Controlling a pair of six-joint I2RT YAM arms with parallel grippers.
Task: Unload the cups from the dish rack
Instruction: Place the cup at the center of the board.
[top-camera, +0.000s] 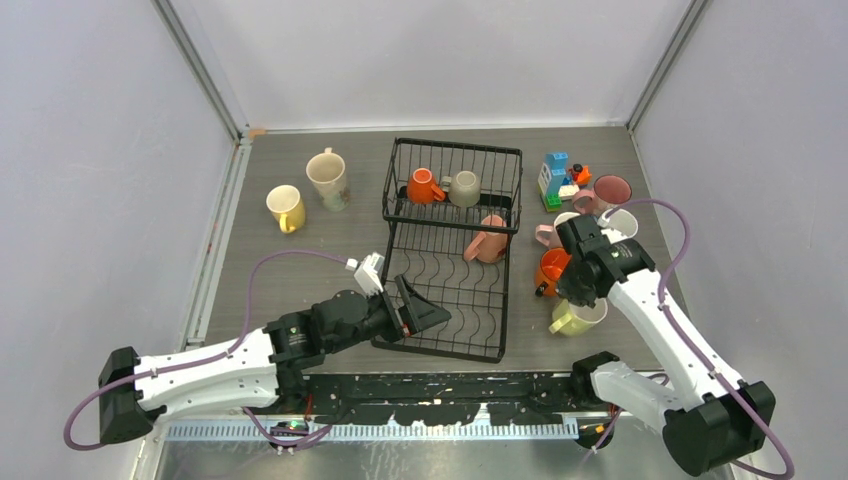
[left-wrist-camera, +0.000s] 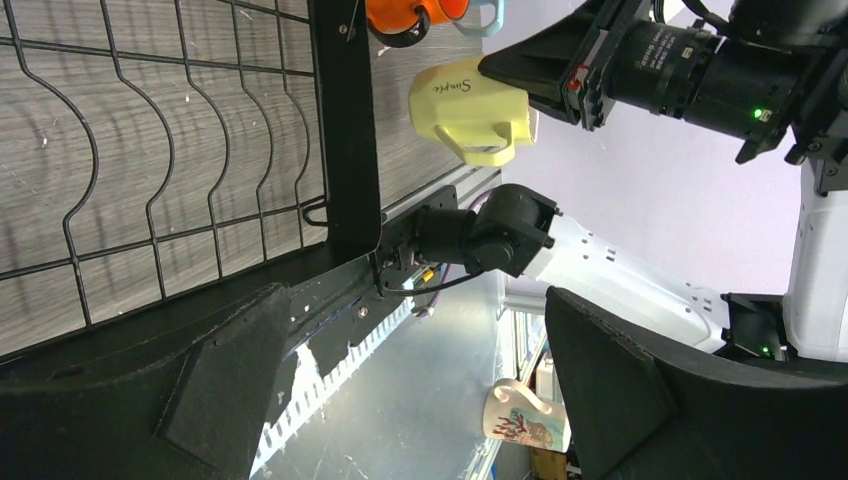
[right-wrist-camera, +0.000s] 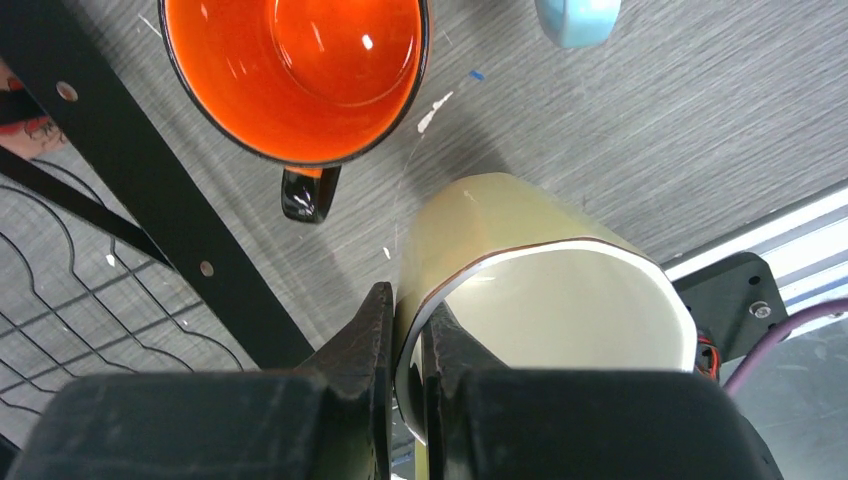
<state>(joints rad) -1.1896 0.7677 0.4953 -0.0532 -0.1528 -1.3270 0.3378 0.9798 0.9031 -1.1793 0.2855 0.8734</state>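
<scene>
In the right claw (right-wrist-camera: 410, 335): a pale yellow, smooth, round ceramic mug (right-wrist-camera: 560, 300), pinched by its thin wall. Nearly shut, with one black finger inside the rim and one outside. Hard to tell whether lifted or resting on the grey streaky table (right-wrist-camera: 650, 130). Just left of this claw: the edge of the black wire dish rack (right-wrist-camera: 130, 170), with the yellow mug outside it. Just past this claw: a shiny orange ceramic mug with a black rim and handle (right-wrist-camera: 300, 60), open side up on the table.

At the left claw (top-camera: 428, 316): wide open, gripping nothing, hanging over the rack's flat tray of wavy wires. Beyond this claw, at the tray's far end: a pink mug (top-camera: 487, 240) on its side. Farther still, in the tall basket part: a small orange mug (top-camera: 425, 187) and a grey-beige mug (top-camera: 464, 188), side by side.
</scene>
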